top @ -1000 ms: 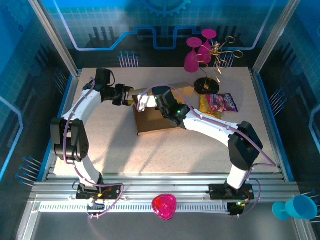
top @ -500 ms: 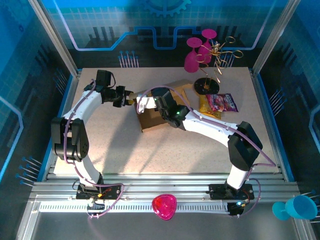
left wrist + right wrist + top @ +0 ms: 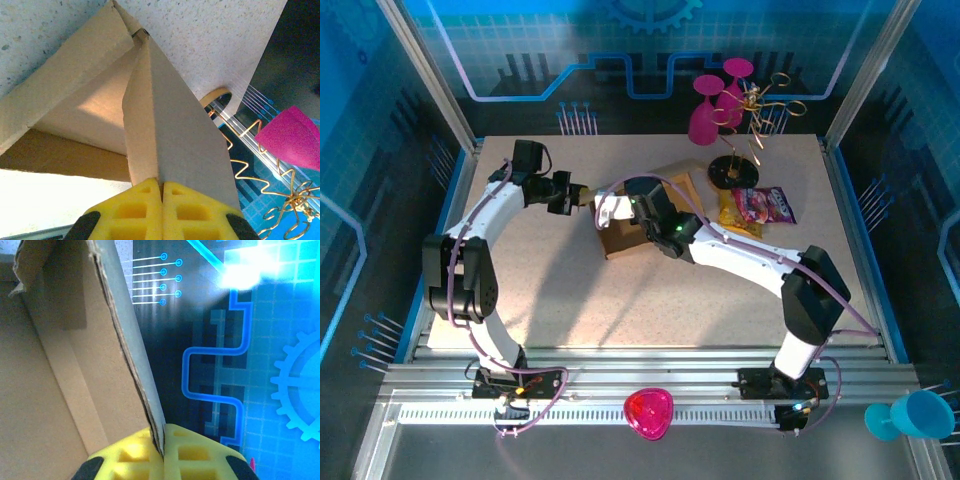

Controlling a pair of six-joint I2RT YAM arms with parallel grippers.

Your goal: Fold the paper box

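Paper box (image 3: 620, 242) on table (image 3: 570, 300), flaps raised

magenta cups (image 3: 703, 122) beside gold wire stand (image 3: 728, 171), snack packet (image 3: 761, 206) (purple-yellow), speckled table (image 3: 570, 300)

Bright overhead light, hard shadows, blue glare

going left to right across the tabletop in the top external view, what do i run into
left gripper → paper box → snack packet
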